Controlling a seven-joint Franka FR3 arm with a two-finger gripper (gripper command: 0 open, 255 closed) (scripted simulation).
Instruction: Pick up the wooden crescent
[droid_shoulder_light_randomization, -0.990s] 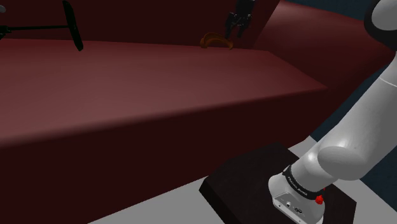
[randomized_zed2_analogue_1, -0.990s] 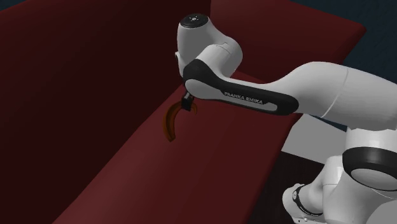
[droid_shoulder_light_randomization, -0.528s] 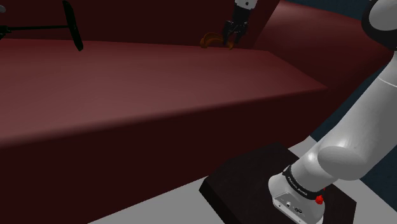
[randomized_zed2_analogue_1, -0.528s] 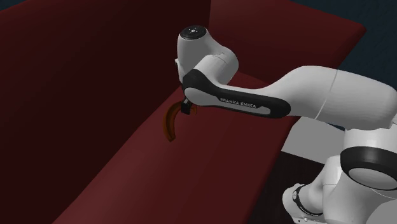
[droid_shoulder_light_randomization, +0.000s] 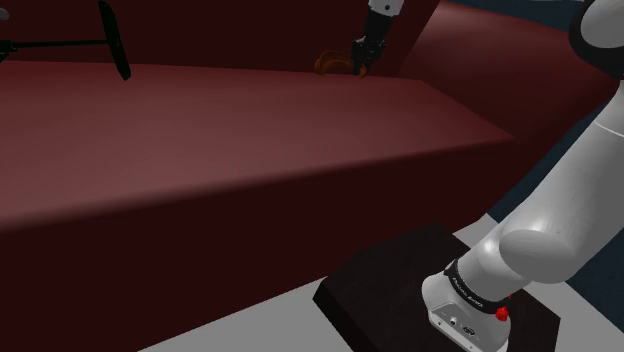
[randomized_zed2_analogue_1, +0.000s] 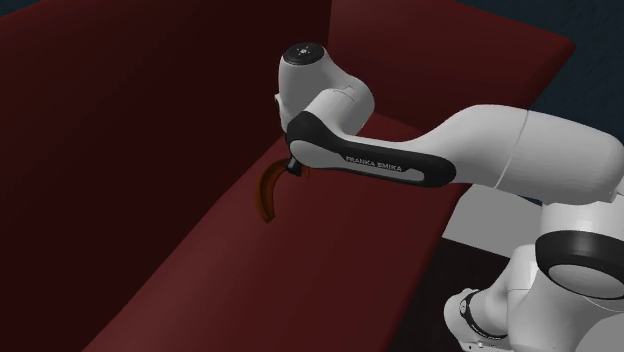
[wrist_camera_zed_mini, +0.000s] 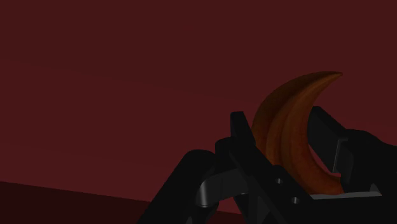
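Looks like a sitting room in a home. Shows in the large dark red sofa (droid_shoulder_light_randomization: 250, 110): broad seat, tall backrest (randomized_zed2_analogue_1: 130, 130) on the left, armrest (randomized_zed2_analogue_1: 450, 45) at the far end. Stands on a pale floor (droid_shoulder_light_randomization: 270, 315), with a dark blue wall (randomized_zed2_analogue_1: 600, 70) beyond on the right. Nothing of a workshop, only soft furniture.

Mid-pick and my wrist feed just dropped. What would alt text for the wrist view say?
A brown crescent sits clasped between the two black fingers of the gripper, one curved tip rising past them. Behind it is a plain dark red surface.
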